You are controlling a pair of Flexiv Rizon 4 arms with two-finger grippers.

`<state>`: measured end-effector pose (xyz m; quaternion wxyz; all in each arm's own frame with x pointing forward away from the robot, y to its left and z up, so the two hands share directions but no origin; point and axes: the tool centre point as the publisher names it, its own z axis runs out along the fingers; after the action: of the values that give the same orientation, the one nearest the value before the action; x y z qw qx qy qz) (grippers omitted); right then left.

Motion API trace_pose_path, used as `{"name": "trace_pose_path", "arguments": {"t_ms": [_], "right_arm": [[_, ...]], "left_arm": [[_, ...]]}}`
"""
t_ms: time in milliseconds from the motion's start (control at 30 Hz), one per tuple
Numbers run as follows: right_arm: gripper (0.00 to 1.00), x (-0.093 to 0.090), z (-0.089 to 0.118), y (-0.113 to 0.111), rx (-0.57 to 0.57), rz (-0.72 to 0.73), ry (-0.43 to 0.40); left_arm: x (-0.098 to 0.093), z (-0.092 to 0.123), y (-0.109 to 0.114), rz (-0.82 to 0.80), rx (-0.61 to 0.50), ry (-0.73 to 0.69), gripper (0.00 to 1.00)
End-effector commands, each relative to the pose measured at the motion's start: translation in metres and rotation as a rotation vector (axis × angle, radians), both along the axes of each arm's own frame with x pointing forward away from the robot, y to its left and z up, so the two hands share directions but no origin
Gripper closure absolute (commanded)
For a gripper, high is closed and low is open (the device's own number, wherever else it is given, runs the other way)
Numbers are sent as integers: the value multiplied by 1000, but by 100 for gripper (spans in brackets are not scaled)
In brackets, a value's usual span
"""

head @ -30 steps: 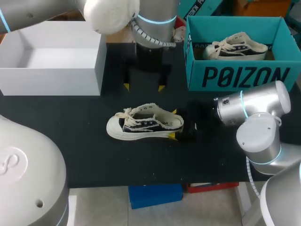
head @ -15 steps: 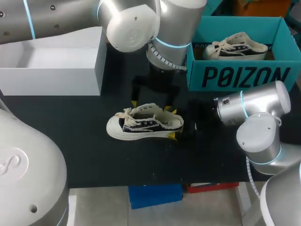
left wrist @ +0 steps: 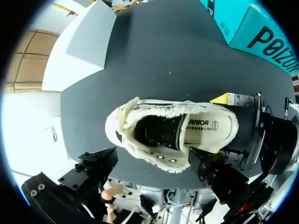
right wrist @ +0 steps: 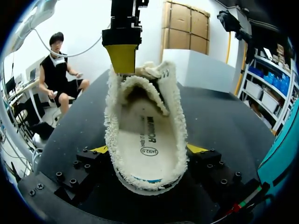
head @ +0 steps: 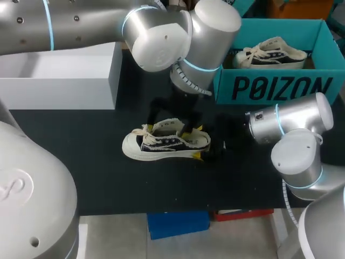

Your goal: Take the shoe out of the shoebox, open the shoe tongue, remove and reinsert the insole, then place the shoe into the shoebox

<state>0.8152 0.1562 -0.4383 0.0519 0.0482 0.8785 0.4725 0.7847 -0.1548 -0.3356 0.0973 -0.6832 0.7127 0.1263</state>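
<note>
The shoe [head: 164,143] stands in the middle of the frame on the black table [head: 108,178], its heel grasped by the right gripper [head: 198,142], while the left gripper [head: 171,123] hangs released, fingers spread, over its opening.

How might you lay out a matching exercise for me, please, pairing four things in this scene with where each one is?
Things:
1. shoe on the table
2. second shoe
3. white box
4. left gripper

Places:
a. inside the teal shoebox
b. over the middle of the shoe on the table
c. heel held between the right gripper's fingers
d. far left part of the black table, head view

Pairs: 1-c; 2-a; 3-d; 4-b
</note>
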Motion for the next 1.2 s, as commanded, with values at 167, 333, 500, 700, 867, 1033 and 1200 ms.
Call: {"name": "trace_pose_path", "arguments": {"t_ms": [167,333,500,700,867,1033,1200], "right_arm": [[100,-1,-2,1,-1,-2,0],[100,-1,-2,1,-1,-2,0],[100,-1,-2,1,-1,-2,0],[100,-1,-2,1,-1,-2,0],[100,-1,-2,1,-1,-2,0],[100,-1,-2,1,-1,-2,0],[100,-1,-2,1,-1,-2,0]], "left_arm": [[10,-20,-7,-10,62,18,0],[14,-27,-13,-15,75,29,0],[15,-31,-19,-26,103,32,0],[17,-33,-18,-30,126,43,0],[18,-36,-13,-34,151,58,0],[18,-40,-11,-49,171,74,59],[19,-41,-11,-56,172,78,64]]}}
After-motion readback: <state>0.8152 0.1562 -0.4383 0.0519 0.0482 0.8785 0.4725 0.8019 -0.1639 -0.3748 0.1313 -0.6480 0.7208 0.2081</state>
